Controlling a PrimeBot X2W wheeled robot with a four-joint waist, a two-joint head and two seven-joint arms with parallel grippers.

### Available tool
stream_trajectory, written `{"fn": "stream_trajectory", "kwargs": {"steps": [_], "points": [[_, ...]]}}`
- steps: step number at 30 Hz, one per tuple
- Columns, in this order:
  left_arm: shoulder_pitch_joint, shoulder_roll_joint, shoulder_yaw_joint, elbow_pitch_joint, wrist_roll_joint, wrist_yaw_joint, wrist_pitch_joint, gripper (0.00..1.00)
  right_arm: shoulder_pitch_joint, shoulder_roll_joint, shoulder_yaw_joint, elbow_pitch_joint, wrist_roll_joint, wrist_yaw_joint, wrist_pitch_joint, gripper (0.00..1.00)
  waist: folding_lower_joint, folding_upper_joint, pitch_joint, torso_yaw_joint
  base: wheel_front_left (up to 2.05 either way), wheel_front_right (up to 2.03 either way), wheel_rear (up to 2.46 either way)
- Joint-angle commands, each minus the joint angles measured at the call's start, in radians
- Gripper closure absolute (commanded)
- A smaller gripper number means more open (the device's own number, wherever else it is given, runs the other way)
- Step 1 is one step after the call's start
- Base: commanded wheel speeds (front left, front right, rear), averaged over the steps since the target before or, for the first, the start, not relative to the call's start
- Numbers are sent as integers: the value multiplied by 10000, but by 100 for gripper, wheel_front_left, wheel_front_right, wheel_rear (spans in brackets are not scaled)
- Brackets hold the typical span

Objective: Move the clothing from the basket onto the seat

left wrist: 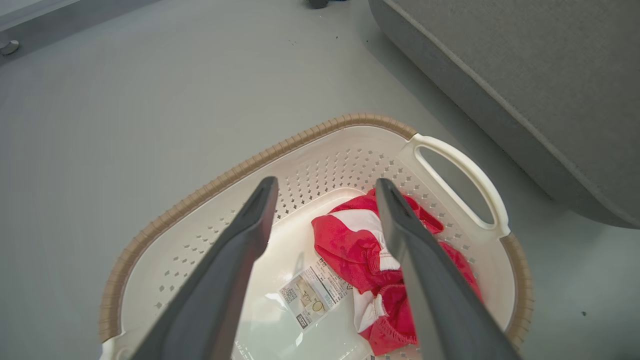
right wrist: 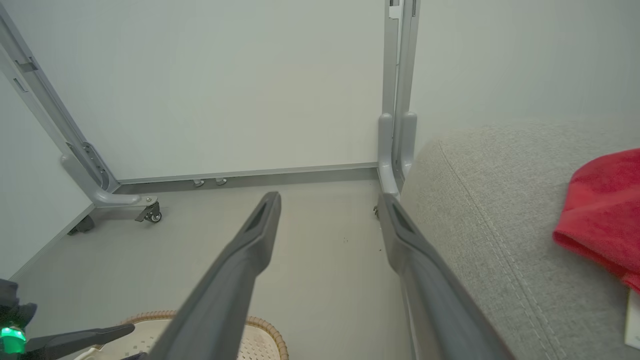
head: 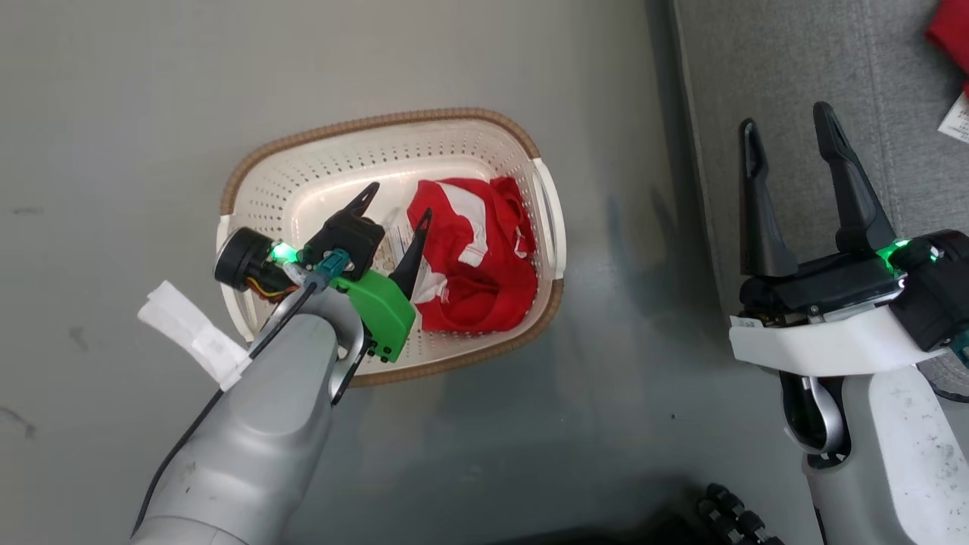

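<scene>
The left pincer [head: 398,204] hangs spread and empty over the basket [head: 378,121], its fingers just above the red garment [head: 477,257] bunched at the basket's right side. The step in hand looks like the second pick. The pincer should drop, close on the cloth and lift. To the right, the right pincer [head: 786,119] is spread and empty above the seat [head: 795,60], where the other garment [head: 952,30] lies at the far right.

There are in total two red garments [head: 473,257] [head: 950,34], one white basket [head: 378,125] and one grey seat [head: 795,76].
</scene>
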Motion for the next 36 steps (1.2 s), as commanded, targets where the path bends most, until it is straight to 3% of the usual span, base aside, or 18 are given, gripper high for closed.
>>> {"fn": "stream_trajectory", "kwargs": {"steps": [1,14,19,26,36], "points": [[-528,54,-172,164,106,8,-4,0,-259,22,-5,-157,-80,-11,-30,0,-3,-1,2019,-524,0,0,0],[-2975,-37,-1879,2938,-551,7,52,0,-626,71,369,-1005,-107,-11,-30,0,-3,-1,3664,-895,0,0,0],[-3416,-74,-2168,3480,-1398,7,563,0,-651,20,483,-957,-207,-11,-30,0,-3,-1,4004,-988,0,0,0],[-3613,-70,-1728,3947,-2562,245,1623,0,-576,85,679,-970,-267,-11,-30,0,-3,-1,4122,-1020,0,0,0],[-3549,-75,-1522,3891,-3757,-2,1939,0,-451,165,877,-925,-214,-11,-32,0,-3,-1,4223,-1195,0,0,0]]}}
